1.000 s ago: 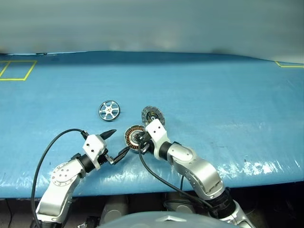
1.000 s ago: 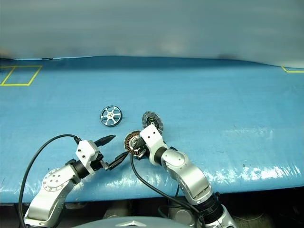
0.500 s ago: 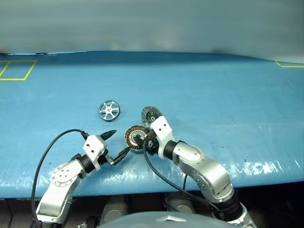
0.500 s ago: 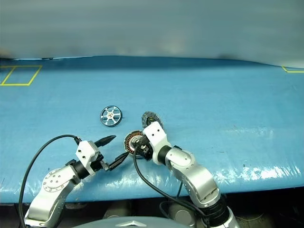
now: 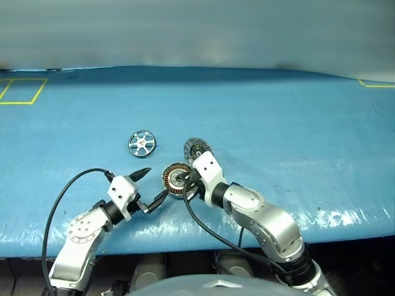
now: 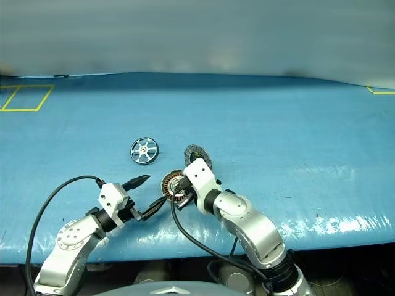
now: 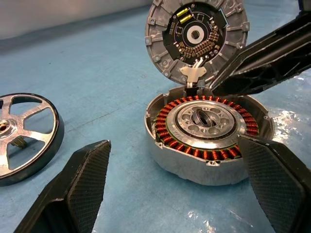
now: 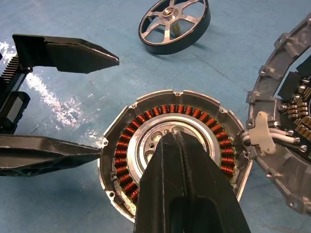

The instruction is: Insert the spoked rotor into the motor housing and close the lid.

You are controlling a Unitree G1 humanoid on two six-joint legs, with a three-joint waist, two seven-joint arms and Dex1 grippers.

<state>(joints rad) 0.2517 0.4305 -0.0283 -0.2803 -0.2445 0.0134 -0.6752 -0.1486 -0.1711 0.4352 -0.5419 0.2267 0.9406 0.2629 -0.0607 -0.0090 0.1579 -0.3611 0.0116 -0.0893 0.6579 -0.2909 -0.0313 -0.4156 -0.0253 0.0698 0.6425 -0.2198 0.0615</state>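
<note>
small shiny silver spoked rotor (image 5: 142,143) flat on blue table (image 5: 296,123), apart from round copper-wound motor housing (image 5: 175,177), grey hinged lid (image 5: 196,148) upright. nearer left gripper (image 5: 152,185) wide open, empty; right gripper (image 8: 182,160) shut, empty, over housing centre.

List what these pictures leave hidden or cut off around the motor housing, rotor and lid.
- Motor housing: in the right wrist view the shut right gripper covers its centre and near windings.
- Spoked rotor: the left wrist view's edge cuts off part of it.
- Lid: the right wrist view's edge cuts it; its outer face is turned away.
- Whether the left gripper's finger touches the housing wall cannot be told.
</note>
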